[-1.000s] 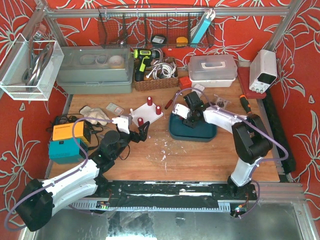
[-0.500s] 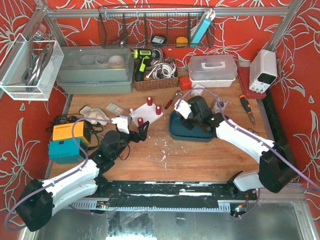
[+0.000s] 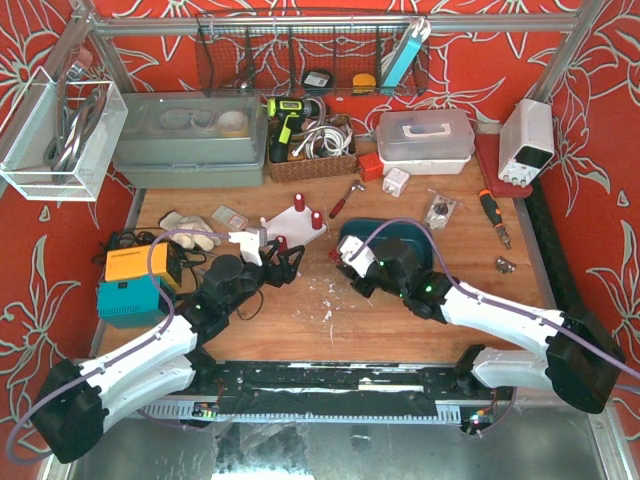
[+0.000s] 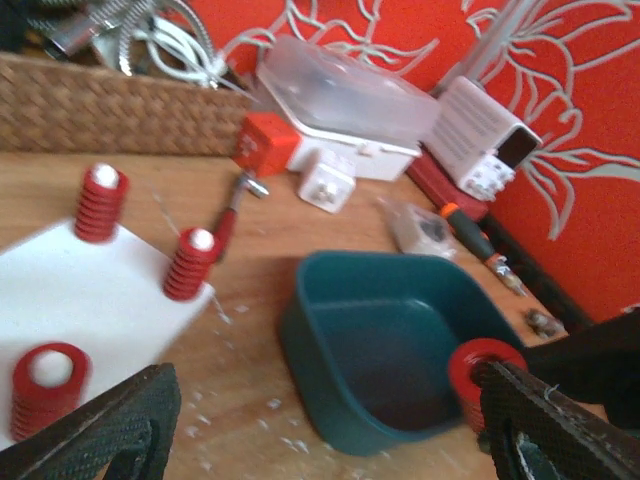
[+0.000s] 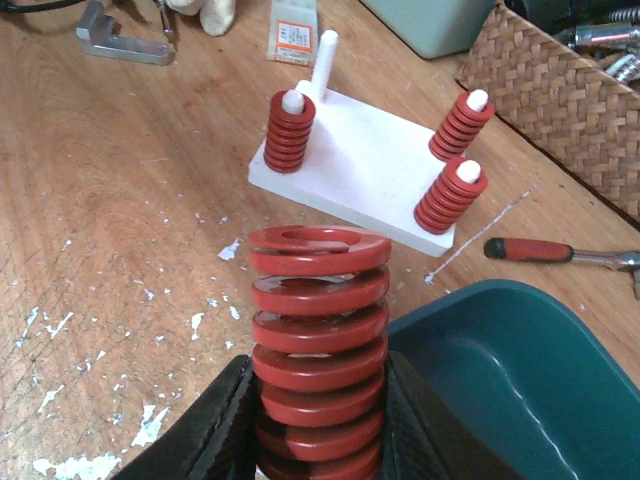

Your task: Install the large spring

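Observation:
My right gripper [image 5: 318,405] is shut on the large red spring [image 5: 318,320] and holds it upright, just left of the teal bin [image 5: 520,360]. In the top view this gripper [image 3: 352,265] is over bare wood between the bin [image 3: 405,232] and the white peg plate [image 3: 292,226]. The plate [image 5: 370,170] carries three smaller red springs on pegs and one bare white peg [image 5: 322,62] at its left corner. My left gripper [image 3: 283,266] is open and empty beside the plate's near edge. Its view shows the plate [image 4: 90,290] and the held spring [image 4: 482,372].
A red-handled tool [image 3: 340,206] lies behind the bin. A wicker basket [image 5: 560,110] and a clear lidded box [image 3: 425,136] stand at the back. Orange and teal devices [image 3: 135,268] sit at the left. Small hardware [image 3: 440,208] lies at the right.
My right arm has swung from over the teal bin toward the left and nearer, carrying the large spring out of the bin. My left gripper has shifted slightly toward the plate.

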You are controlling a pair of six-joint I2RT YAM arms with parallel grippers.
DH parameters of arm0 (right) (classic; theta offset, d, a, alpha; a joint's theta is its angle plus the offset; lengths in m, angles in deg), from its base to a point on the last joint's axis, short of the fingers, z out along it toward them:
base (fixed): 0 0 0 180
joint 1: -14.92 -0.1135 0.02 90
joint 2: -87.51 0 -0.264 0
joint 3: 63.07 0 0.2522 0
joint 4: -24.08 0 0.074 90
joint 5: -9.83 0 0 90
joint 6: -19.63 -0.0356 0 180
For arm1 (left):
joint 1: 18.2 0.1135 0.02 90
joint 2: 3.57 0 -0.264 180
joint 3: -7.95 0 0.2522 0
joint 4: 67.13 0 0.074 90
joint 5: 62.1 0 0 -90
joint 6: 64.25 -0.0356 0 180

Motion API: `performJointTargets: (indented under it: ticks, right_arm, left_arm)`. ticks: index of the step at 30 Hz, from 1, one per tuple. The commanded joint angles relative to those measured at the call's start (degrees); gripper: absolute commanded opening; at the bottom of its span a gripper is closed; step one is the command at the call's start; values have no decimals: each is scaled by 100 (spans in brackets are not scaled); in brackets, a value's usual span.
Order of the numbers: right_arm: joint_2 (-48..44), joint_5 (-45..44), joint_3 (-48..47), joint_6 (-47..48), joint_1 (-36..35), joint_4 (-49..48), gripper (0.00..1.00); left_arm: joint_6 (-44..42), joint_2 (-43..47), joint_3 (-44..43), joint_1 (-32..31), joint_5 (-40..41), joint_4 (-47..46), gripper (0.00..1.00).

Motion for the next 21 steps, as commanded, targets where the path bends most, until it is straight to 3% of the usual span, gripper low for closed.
performJointTargets:
  ticks: [1,10,21]
  right_arm:
    - [-169,11,402,-15,-269,-1208,8]
    - [-15,-124,619,155,-551,-1712,8]
    - [74,-160,621,257,-680,-1788,8]
  left_arm:
    - [660,76,-123,-26,-1081,-5,80]
    - [1095,-620,-586,-26,-2217,-161,77]
    - [1233,-962,-654,-44,-2658,-404,66]
